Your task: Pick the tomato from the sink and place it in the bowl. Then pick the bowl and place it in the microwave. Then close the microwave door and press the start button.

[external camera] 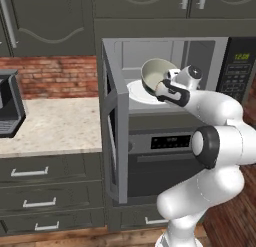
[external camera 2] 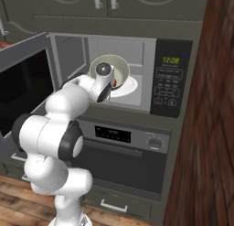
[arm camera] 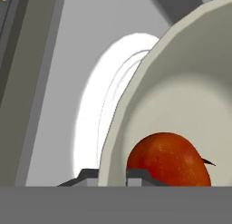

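Hand view shows the tomato (arm camera: 168, 160) lying low inside the bowl (arm camera: 190, 82), against its whitish inner wall. The bowl's rim passes between the two dark fingertips (arm camera: 138, 175), one on the outside and one on the inside, so the gripper (arm camera: 112, 177) is nearly closed and pinching the bowl by its rim. Past the rim lies the white turntable plate (arm camera: 93, 128) on the grey floor of the microwave (arm camera: 59, 60).

From the right base view the bowl (external camera 2: 119, 65) is tilted, its opening facing outward, and sits inside the microwave (external camera 2: 137, 74) cavity above the turntable plate (external camera 2: 130, 88); whether it touches the plate I cannot tell. A sliver of red tomato (external camera 2: 116, 82) peeks out beside the hand. The black keypad panel (external camera 2: 169, 78) stands to the right of the cavity with a lit clock at its top.

From the left base view the bowl (external camera: 154, 73) hangs tipped at the gripper (external camera: 162, 86), over the plate (external camera: 137, 91). The microwave door (external camera: 114, 121) is swung wide open to the left. Below is the oven (external camera: 160, 161), and to the left a pale speckled counter (external camera: 50, 126) before a brick wall (external camera: 55, 76)
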